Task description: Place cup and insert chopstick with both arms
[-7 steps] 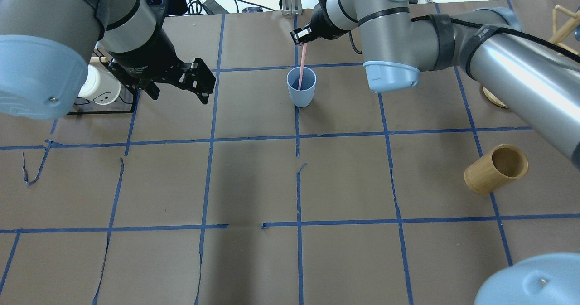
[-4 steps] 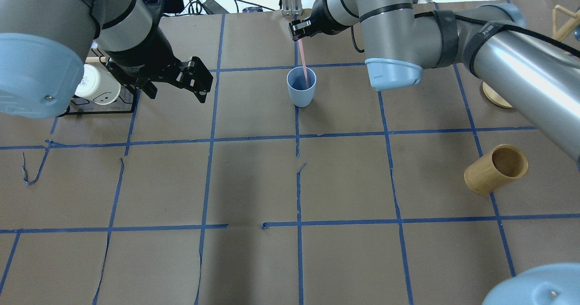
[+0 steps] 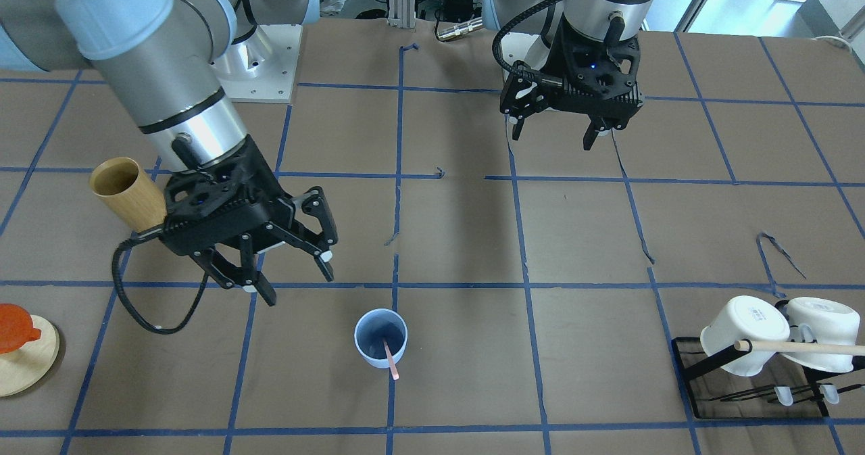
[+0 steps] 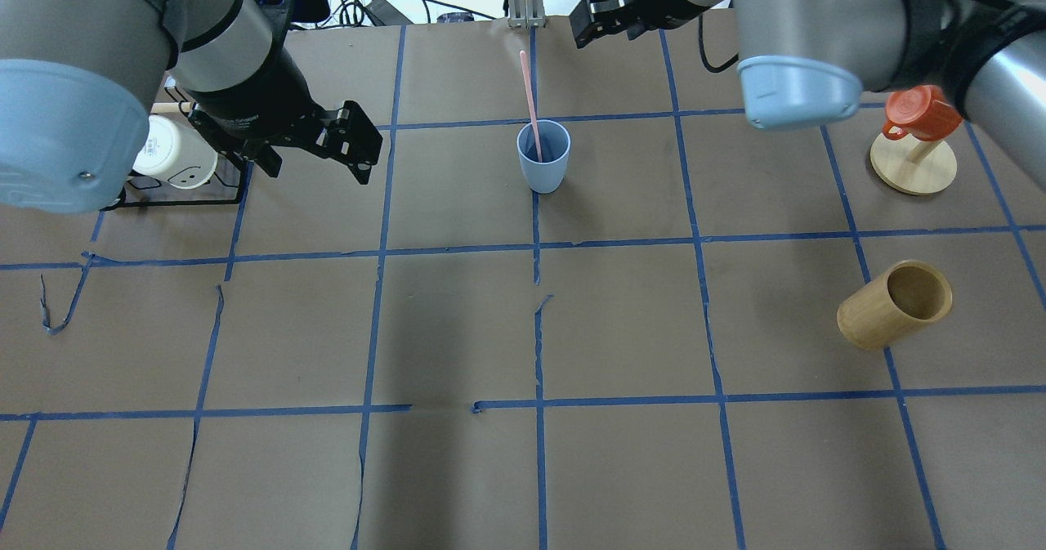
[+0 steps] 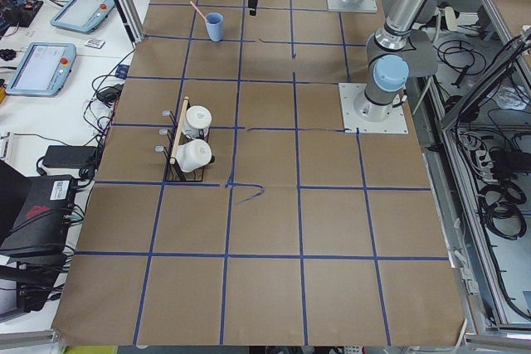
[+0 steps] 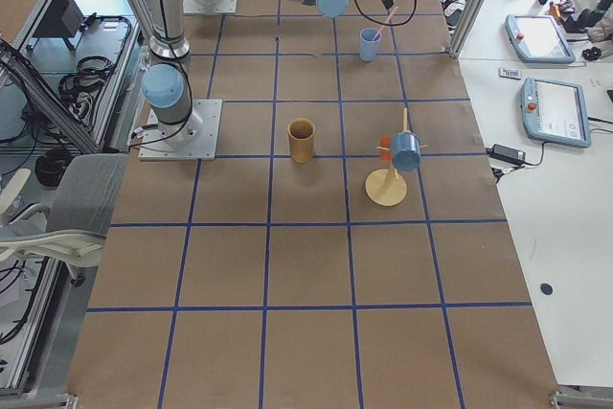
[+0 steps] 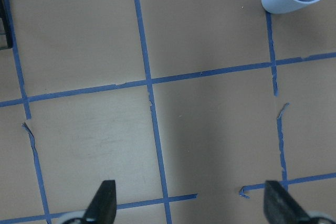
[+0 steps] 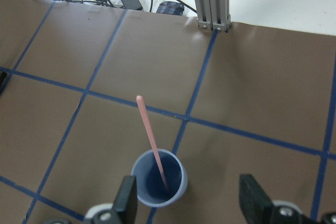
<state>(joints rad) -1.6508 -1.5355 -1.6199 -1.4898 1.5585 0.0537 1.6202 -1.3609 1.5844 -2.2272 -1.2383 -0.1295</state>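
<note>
Brown tabletop point(image 4: 458, 329), blue tape grid, and the right hand point(image 3: 297, 282) hung open and empty, raised, fingers spread. Just ahead of it stood the blue cup point(image 4: 543, 162), upright beside the middle tape line. The pink chopstick point(image 4: 531, 100) stood inside it, tip down, long axis leaning away from the robot. The left hand point(image 3: 552, 136), open too, sat well apart, so the right was nearer.

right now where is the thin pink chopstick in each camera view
Front-facing: thin pink chopstick low centre, leaning in the light blue plastic cup.
Overhead: chopstick upper centre.
Exterior left: chopstick top left.
Exterior right: chopstick top, right of centre.
Left wrist: cup top right; chopstick unclear.
Right wrist: chopstick lower centre.
Shared landmark: the cup.
</note>
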